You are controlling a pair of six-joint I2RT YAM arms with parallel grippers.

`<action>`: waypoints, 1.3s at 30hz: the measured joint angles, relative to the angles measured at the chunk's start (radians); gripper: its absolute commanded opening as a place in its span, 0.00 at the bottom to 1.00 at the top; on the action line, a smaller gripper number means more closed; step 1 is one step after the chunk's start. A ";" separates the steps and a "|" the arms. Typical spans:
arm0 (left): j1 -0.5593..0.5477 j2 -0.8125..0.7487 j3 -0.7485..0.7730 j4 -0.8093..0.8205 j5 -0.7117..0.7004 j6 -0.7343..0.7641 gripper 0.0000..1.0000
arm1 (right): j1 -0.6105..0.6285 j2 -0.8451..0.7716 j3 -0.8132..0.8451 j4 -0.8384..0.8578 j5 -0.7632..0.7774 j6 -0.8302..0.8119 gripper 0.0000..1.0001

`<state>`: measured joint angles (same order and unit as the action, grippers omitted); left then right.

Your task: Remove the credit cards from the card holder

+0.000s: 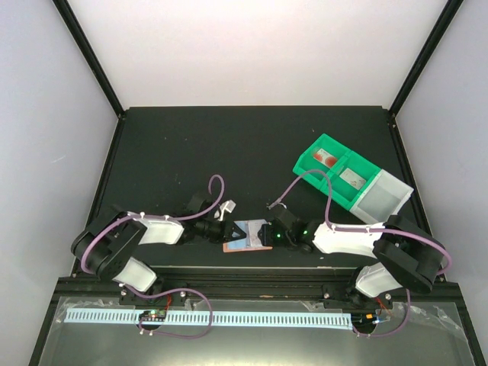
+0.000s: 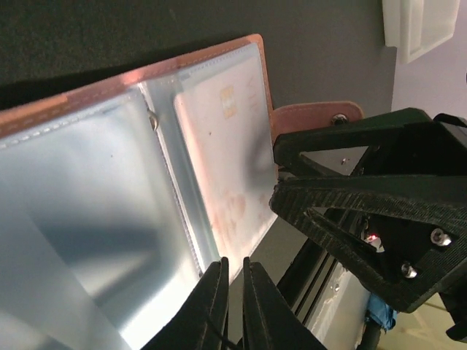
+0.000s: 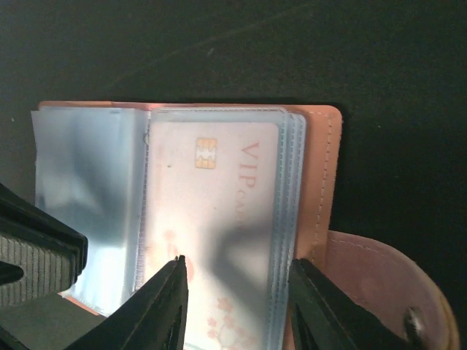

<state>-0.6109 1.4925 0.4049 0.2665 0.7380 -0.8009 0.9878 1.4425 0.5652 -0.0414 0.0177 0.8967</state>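
Two arms (image 1: 160,230) low, converging, left end effector (image 2: 232,271) pinching sleeve of card holder (image 3: 322,149), right end effector (image 3: 237,264) part-open above it

Matte black bench (image 1: 252,141) is filling the middle of the top view, sitting inside a boxed enclosure. Plain white back wall (image 1: 259,46) is rising behind it, and pale side walls (image 1: 38,152) are closing in left and right. Black frame posts (image 1: 88,57) are slanting up from the back corners. Light is falling soft and even. Clear plastic sheet (image 1: 252,339) carrying a white perforated strip (image 1: 213,318) is lying along the near edge.
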 measured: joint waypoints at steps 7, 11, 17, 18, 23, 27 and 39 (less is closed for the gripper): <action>0.000 0.035 0.015 0.023 0.000 -0.002 0.09 | -0.001 0.000 0.000 -0.026 0.014 -0.002 0.41; 0.000 0.050 0.018 0.024 -0.001 -0.001 0.07 | -0.001 0.000 0.000 -0.023 0.006 -0.002 0.40; 0.000 0.069 0.025 0.027 -0.006 0.000 0.03 | -0.001 0.000 -0.002 -0.015 -0.002 -0.002 0.39; 0.000 0.074 0.027 0.029 -0.007 0.000 0.03 | -0.001 0.000 -0.004 -0.010 -0.003 -0.002 0.39; 0.000 0.108 0.030 0.046 -0.012 -0.001 0.02 | -0.001 0.002 -0.005 0.001 -0.016 -0.002 0.38; -0.002 0.138 0.031 0.066 -0.012 -0.003 0.02 | -0.001 0.006 -0.005 0.007 -0.021 -0.004 0.37; -0.005 0.153 0.031 0.090 -0.014 -0.003 0.02 | -0.001 -0.003 -0.011 0.018 -0.028 -0.005 0.35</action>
<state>-0.6159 1.6451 0.4355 0.3569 0.7238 -0.8043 0.9871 1.4395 0.5541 -0.0235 -0.0105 0.8917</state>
